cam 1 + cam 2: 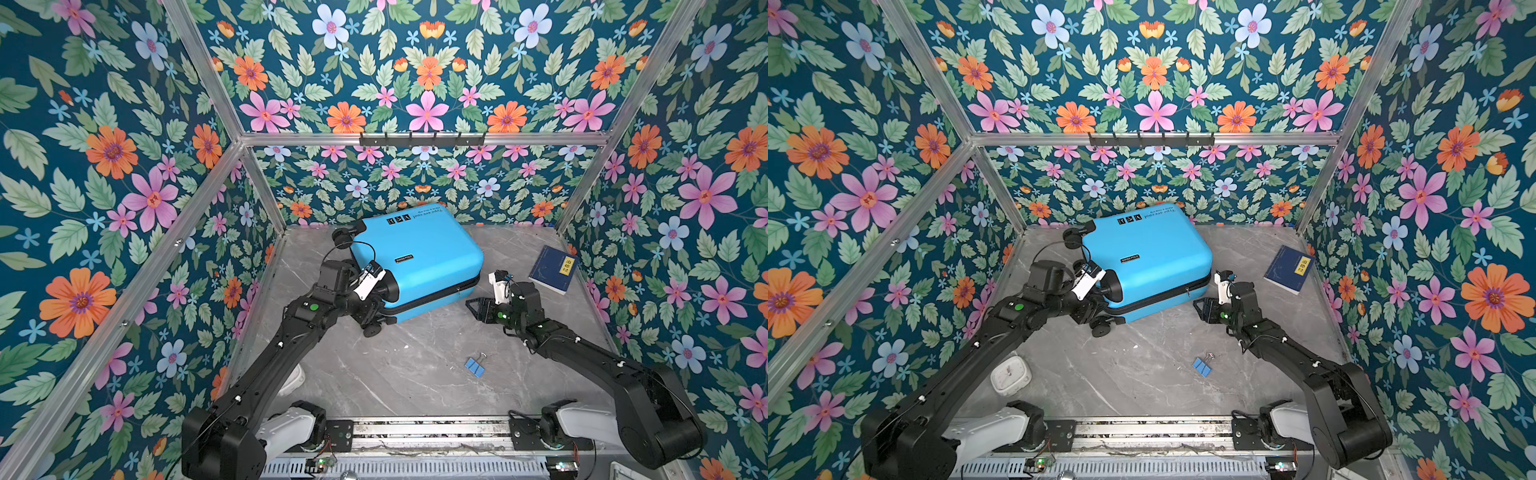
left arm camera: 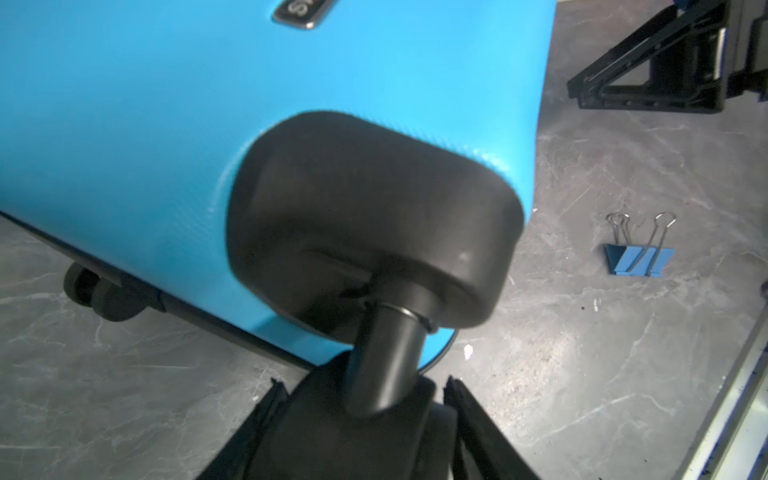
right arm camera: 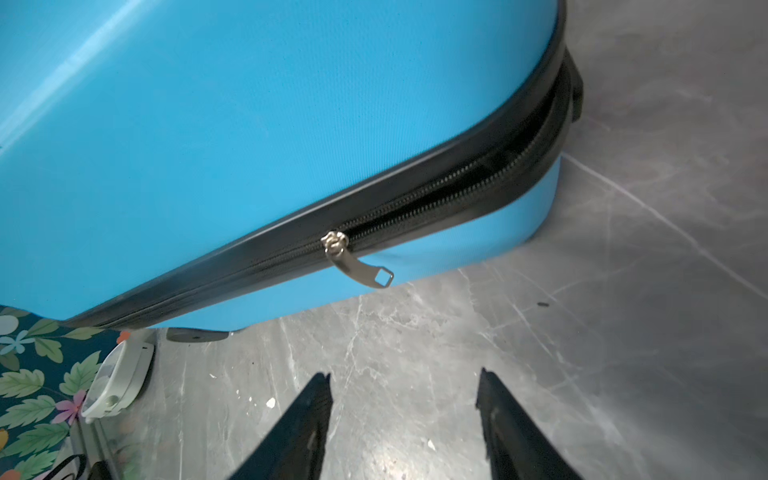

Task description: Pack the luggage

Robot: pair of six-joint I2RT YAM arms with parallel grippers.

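Luggage (image 1: 419, 249) zipped partway — rear-centre of the worktop (image 1: 415, 365).
Left gripper (image 2: 365, 390) clamps a wheel (image 2: 357, 440); right gripper (image 3: 404, 374) gapes empty near the zip pull (image 3: 361, 266).

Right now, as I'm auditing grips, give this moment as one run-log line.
luggage: flat, lid down, partly unzipped | left gripper: shut on spinner wheel | right gripper: open, empty, facing zipper pull

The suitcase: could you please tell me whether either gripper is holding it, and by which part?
The left gripper grips the luggage by a black spinner wheel clamped between its fingers; the right gripper is open and holds nothing.
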